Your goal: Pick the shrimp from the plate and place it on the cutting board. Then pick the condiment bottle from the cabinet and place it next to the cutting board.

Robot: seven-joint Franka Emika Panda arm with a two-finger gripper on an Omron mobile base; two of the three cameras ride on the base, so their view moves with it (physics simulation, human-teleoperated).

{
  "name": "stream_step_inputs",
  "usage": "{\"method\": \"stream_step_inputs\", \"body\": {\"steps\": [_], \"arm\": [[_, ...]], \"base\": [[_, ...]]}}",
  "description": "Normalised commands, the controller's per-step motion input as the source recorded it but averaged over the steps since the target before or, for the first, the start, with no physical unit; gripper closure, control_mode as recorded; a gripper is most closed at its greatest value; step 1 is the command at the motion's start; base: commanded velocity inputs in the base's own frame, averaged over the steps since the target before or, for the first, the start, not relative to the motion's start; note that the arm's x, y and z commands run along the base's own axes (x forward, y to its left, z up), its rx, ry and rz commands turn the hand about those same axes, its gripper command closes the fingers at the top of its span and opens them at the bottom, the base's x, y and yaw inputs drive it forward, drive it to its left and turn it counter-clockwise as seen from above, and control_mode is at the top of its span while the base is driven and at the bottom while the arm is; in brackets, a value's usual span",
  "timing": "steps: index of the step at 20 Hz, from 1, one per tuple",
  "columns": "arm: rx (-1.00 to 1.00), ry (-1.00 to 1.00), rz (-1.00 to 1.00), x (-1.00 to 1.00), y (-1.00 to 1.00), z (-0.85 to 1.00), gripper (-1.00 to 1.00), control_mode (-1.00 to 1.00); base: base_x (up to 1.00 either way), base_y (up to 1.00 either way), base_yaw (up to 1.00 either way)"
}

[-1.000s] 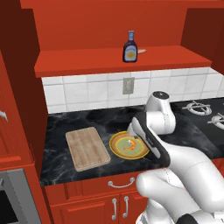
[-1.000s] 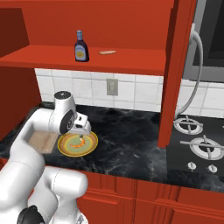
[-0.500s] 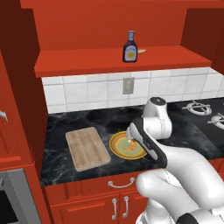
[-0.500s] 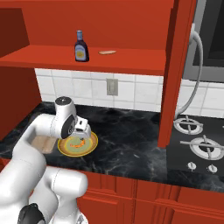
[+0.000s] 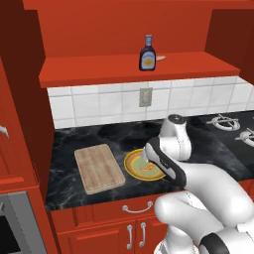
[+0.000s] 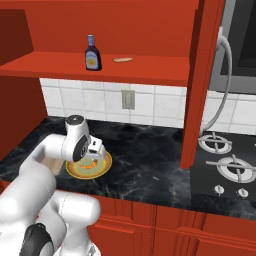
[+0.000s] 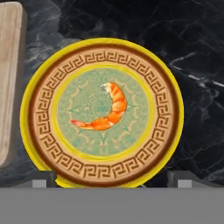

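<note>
the gripper (image 7: 112, 177) hangs over the plate (image 7: 168, 83) with its jaws spread wide and nothing between them, the two dark fingertips (image 7: 41, 178) showing at the near rim on either side. the shrimp (image 7: 107, 109) lies apart from them at the plate's middle, a small orange c-shape with paler stripes, its tail end thinning toward one side. the plate is round, with a yellow edge, a brown band of key pattern and a pale green centre; it sits on the black marbled counter (image 7: 192, 52). just beside it, not touching, lies the cutting board (image 7: 8, 78), light tan with grain lines and rounded corners, bare on top in the left base view (image 5: 98, 167). up on the open shelf of the red cabinet (image 5: 139, 74) stands the condiment bottle (image 5: 147, 53), dark with a pale cap and a round yellow-orange label; any writing on the label is too small to read. a small flat tan thing (image 6: 122, 60) lies on the shelf near the bottle.
</note>
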Motion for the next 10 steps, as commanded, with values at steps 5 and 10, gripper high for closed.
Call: {"method": "stream_step_inputs", "body": {"steps": [5, 10], "arm": [[0.00, 0.00, 0.00, 0.14, 0.00, -0.19, -1.00, -1.00], [0.00, 0.00, -0.01, 0.16, 0.04, -0.13, -1.00, -1.00]], "base": [[0.00, 0.00, 0.00], [0.00, 0.00, 0.00]]}}
